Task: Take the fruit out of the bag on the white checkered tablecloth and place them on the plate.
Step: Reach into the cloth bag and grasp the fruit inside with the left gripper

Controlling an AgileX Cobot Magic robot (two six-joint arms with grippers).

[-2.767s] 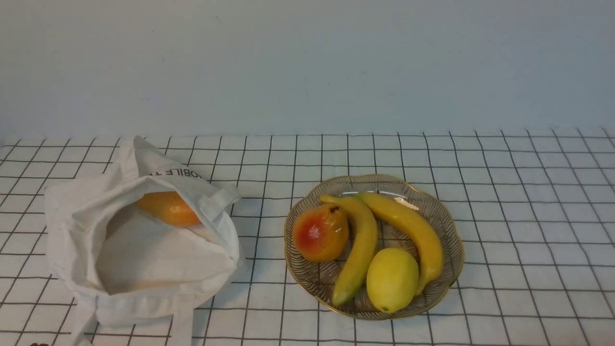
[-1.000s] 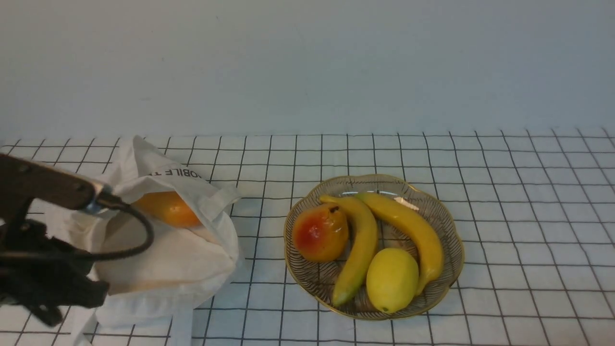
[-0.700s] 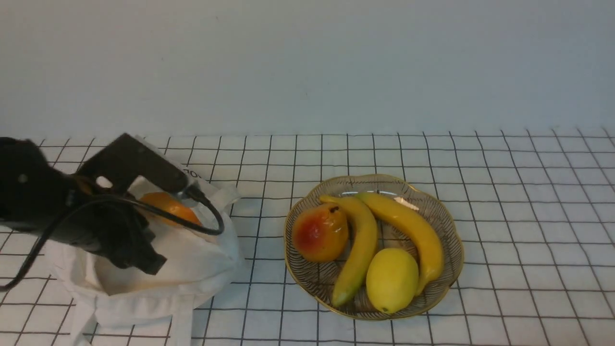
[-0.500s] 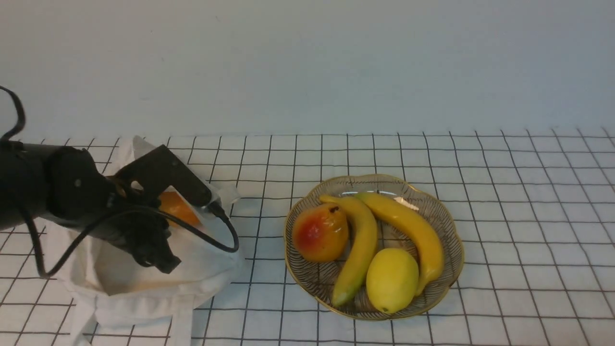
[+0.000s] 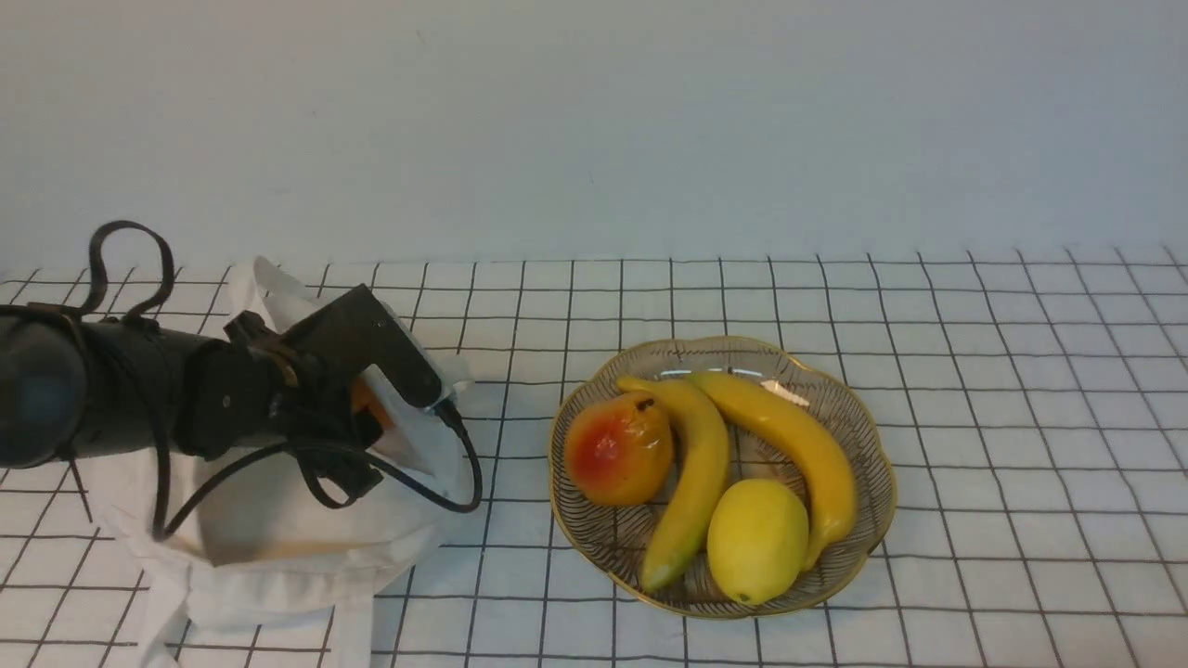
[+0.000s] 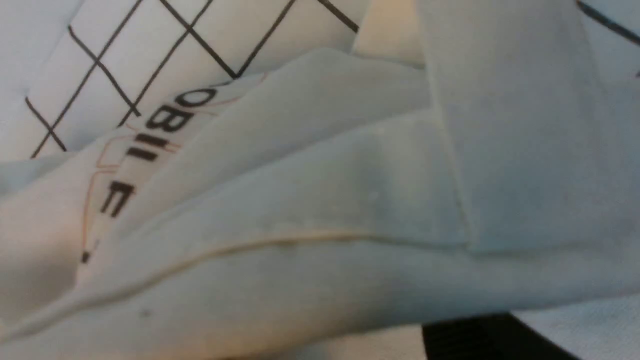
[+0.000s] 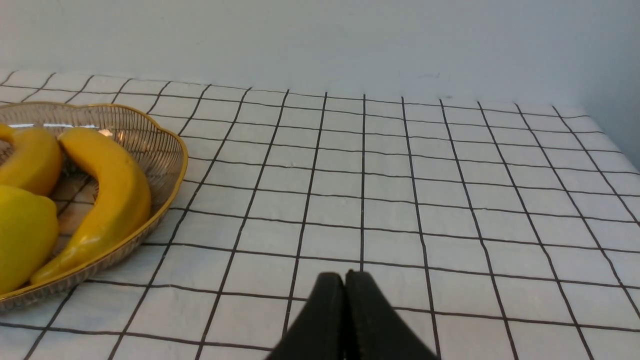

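Progress: pear [image 5: 619, 448], bananas [image 5: 696, 473], lemon [image 5: 758, 540] are seen on the plate [image 5: 742, 341] | mango [image 5: 365, 401] is left in the tote bag [image 5: 278, 547] mouth, not yet lifted | left gripper [image 5: 348, 468] is set beside it, jaw gap cannot be told | right gripper [image 7: 345, 280] is closed, empty

You see the orange mango [image 5: 367, 404] barely peeking from the slumped off-white tote [image 5: 278, 557], left of the gold-rimmed plate [image 5: 877, 464].

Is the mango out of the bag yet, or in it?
In the bag: only an orange sliver of the mango shows inside its opening.
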